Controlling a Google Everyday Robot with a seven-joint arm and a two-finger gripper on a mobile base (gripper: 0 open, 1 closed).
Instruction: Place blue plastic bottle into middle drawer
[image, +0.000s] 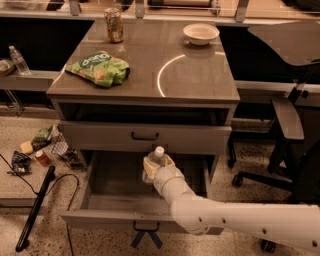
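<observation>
The blue plastic bottle (158, 156) is upright in my gripper (156, 169); only its white cap and clear upper part show above the cream fingers. The gripper is shut on the bottle and holds it inside the open middle drawer (112, 189), towards its rear centre, just below the closed upper drawer front. My white arm reaches in from the lower right, over the drawer's front panel. The bottle's lower end shows below the left finger, but I cannot tell whether it touches the drawer floor.
On the cabinet top are a green snack bag (100, 69), a soda can (114, 25) and a white bowl (201, 33). The upper drawer (145, 136) is closed. Litter (45, 150) and a black stick (35, 207) lie on the floor at left. An office chair (285, 120) stands at right.
</observation>
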